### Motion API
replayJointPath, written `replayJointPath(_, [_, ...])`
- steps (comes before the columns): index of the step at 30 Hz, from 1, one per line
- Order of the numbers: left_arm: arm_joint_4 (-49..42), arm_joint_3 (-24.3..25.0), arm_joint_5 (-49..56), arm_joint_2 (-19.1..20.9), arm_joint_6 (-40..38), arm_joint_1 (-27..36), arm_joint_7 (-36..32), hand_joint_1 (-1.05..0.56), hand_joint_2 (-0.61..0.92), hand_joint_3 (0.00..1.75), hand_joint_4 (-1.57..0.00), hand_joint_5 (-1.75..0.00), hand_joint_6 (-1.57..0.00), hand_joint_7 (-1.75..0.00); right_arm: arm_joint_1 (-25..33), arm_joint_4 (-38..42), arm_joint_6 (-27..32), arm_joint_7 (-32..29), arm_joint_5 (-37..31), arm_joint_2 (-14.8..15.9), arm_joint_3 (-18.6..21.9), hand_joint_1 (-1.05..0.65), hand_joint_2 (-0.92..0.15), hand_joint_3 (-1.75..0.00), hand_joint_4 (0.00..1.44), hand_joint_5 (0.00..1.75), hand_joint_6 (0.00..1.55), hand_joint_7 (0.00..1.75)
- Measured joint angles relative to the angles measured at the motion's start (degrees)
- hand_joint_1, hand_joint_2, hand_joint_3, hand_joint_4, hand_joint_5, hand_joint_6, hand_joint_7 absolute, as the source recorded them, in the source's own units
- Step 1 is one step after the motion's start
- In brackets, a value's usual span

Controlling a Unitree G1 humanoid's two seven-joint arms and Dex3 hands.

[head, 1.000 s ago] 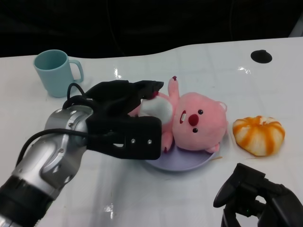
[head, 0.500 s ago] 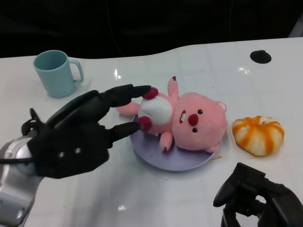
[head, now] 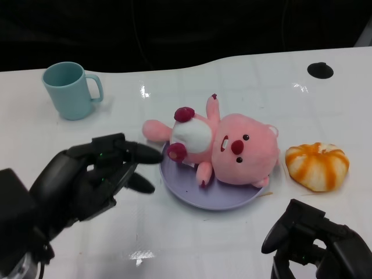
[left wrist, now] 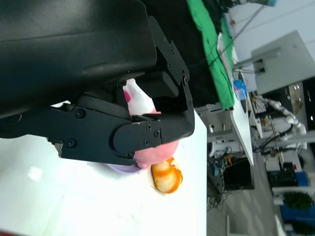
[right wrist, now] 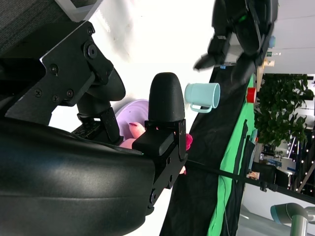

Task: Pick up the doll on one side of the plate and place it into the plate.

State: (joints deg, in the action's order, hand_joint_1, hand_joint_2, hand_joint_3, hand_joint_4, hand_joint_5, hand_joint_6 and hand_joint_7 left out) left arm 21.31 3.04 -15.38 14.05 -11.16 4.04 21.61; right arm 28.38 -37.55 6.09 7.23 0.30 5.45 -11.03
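Okay, my left hand [head: 87,180] has let go and pulled back from the plate [head: 192,195]; it's empty now, fingers apart, hanging just off the plate's cup-side edge. That pink doll [head: 224,145] lies on the plate, head toward the orange bun [head: 317,165], one foot poking over the rim. I'd call the placement done. My right hand [head: 317,244] sits near the plate's front edge, apparently empty, though I cannot tell its finger state.
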Motion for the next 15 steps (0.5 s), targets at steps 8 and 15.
replayJointPath(8, [8.01,1.63,-6.38,-1.86,-13.76,6.91,-4.93,-0.17,0.57,1.06,-0.76,-1.49,-0.72,-1.25,-0.63,0.38,-0.01,0.02,0.01,0.03,0.36,0.13,-0.42,-1.41,0.74,1.75,0.60,1.57])
replayJointPath(15, [11.70,2.08,-9.54,-3.33,-21.85,8.98,-8.49,-0.11,0.62,1.15,-0.73,-1.59,-0.69,-1.33,-0.70,0.43,0.00,0.05,0.13,0.04,0.72,0.13,-0.42,-1.41,0.73,1.75,0.60,1.57])
